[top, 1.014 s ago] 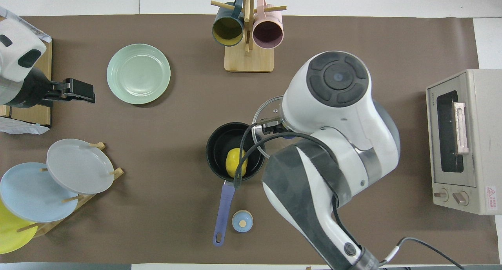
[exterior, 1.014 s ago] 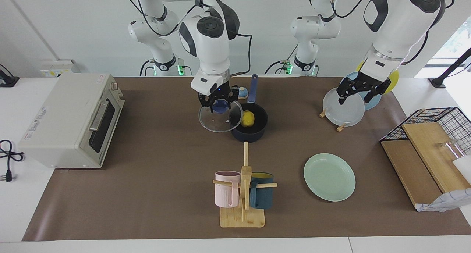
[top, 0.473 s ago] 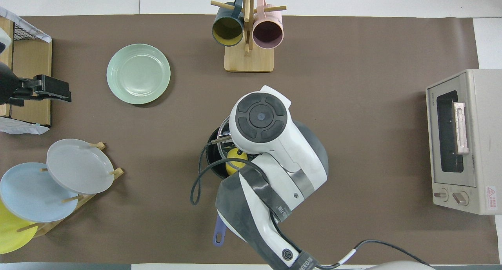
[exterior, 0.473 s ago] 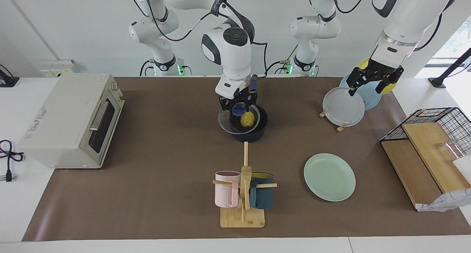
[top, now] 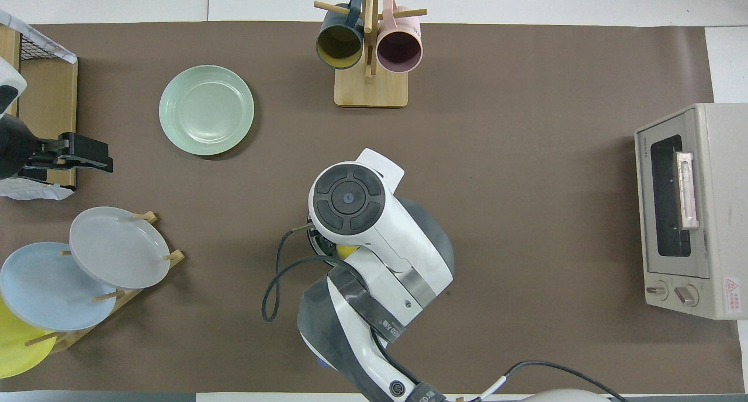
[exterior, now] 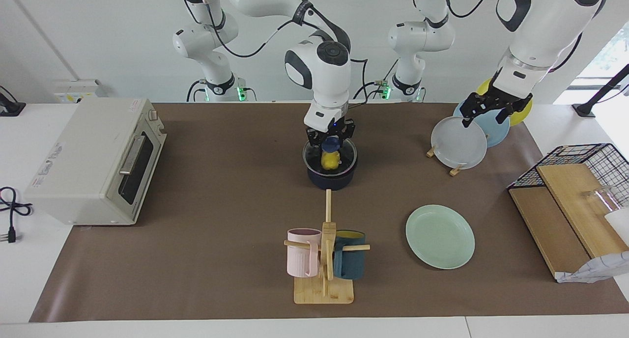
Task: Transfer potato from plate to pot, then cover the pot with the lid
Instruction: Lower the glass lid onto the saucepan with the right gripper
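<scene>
Right gripper (exterior: 330,140) clamped; left gripper (exterior: 493,115) raised.

A plain white wall (exterior: 98,38) runs along the robots' end of the room, with a pale socket box (exterior: 78,90) low against it. The white table (exterior: 29,289) carries a brown mat (exterior: 221,205) over most of its top. A black cable and plug (exterior: 10,205) lie on the bare white edge. Daylight comes in through a window (exterior: 612,53) at the left arm's end, with a dark stand (exterior: 597,99) before it
</scene>
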You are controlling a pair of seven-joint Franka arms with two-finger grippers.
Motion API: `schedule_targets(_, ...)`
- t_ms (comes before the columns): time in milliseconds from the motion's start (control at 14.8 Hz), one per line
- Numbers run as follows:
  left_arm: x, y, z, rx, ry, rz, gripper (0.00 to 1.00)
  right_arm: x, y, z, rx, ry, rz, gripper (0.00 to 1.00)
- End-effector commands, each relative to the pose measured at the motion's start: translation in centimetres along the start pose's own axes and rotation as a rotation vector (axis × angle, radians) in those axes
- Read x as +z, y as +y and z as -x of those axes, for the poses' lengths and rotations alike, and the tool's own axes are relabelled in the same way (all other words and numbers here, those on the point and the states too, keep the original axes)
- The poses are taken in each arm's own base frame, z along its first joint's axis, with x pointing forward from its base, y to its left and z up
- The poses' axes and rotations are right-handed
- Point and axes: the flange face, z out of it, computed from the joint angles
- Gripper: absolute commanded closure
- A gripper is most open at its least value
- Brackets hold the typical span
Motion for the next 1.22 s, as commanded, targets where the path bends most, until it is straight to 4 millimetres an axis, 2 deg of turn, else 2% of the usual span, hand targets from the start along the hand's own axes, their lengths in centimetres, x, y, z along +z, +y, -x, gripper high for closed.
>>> schedule_targets(0,-0.3,-0.2,0.5,-0.011,0.025,0.027,0.00,0.8,-0.8,0.1,0.017,0.009,-0.005,1.00)
schedule_targets(812,-0.5,-0.4,0.5,0.007,0.018,0.018,0.00,2.0,-0.9,-0.1,-0.017,0.033,0.044,1.00)
schedule_targets(1150,-0.5,-0.7,0.5,0.080,0.017,0.001,0.00,2.2,-0.7,-0.1,-0.014,0.032,0.045,1.00)
